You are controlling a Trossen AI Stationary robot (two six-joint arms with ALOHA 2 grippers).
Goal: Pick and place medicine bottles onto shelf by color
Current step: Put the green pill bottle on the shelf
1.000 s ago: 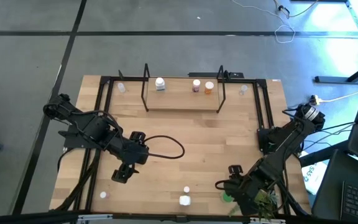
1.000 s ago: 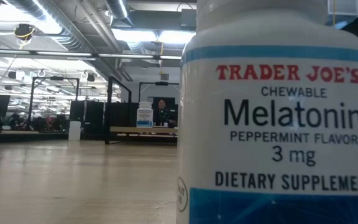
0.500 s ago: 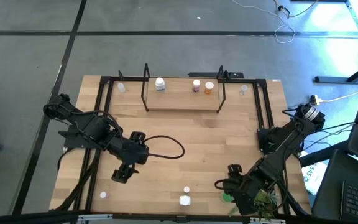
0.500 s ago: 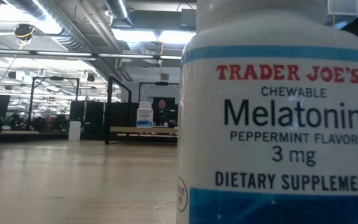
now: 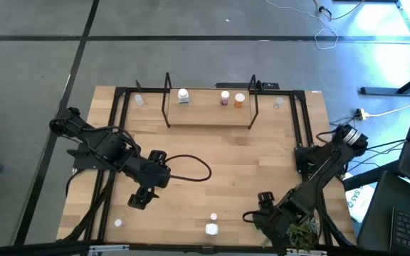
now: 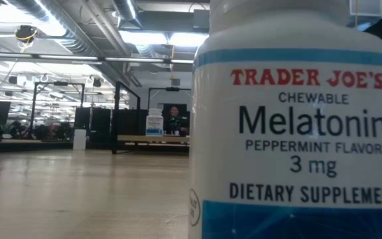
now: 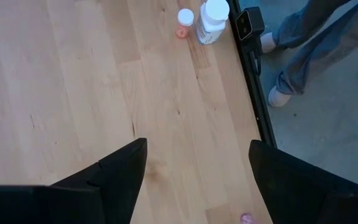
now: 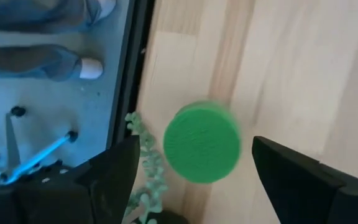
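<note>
right hand shifted slightly left, over green bottle

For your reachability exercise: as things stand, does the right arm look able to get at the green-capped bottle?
Probably yes. The right gripper hangs over the green-capped bottle, fingers open either side; only the plant crowds one side.

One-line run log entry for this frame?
right hand: open over green bottle, near table edge | left hand: open, idle mid-table | shelf: three bottles

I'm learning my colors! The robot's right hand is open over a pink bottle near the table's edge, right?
Not quite. The right gripper is open above a bottle near the table's edge, but the bottle has a green cap, not pink. The right wrist view shows it.
</note>
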